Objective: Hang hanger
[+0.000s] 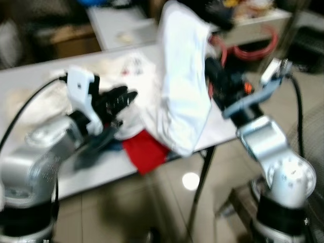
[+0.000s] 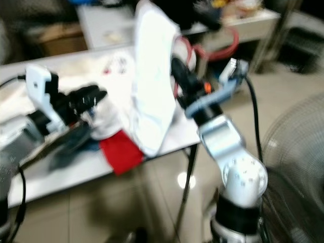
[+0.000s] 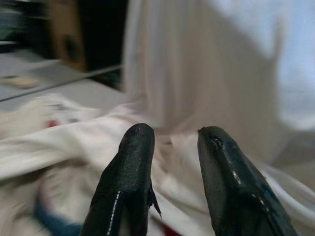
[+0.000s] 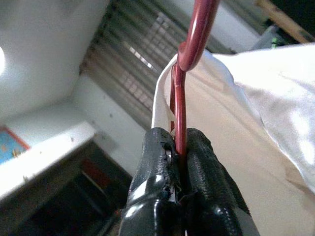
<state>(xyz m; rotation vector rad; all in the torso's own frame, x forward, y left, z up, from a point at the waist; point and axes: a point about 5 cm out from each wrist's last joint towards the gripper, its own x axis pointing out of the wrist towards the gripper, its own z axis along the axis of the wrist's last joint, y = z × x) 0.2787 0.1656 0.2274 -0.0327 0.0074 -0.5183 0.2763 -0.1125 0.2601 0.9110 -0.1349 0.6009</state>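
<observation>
Between the two black fingers of the right pincer (image 4: 179,147) runs the thin red hanger (image 4: 183,93), clamped at its neck just below the hook. From that grip a white shirt (image 1: 179,81) drapes over the hanger and hangs in the air above the bench (image 1: 109,169), its hem close over the bench's near edge. The hanger looks like a light, stiff, smooth rod, so it may twist or slide in the pads; the neck is the sound place to hold, leaving the hook free to catch a rail. The shirt is soft and will swing, shifting the load. Left of the shirt, the left pincer (image 3: 174,147) hovers over the bench, fingers apart and empty, above a heap of pale clothes (image 3: 64,147). A red cloth (image 1: 147,152) lies at the bench's near edge under the shirt.
</observation>
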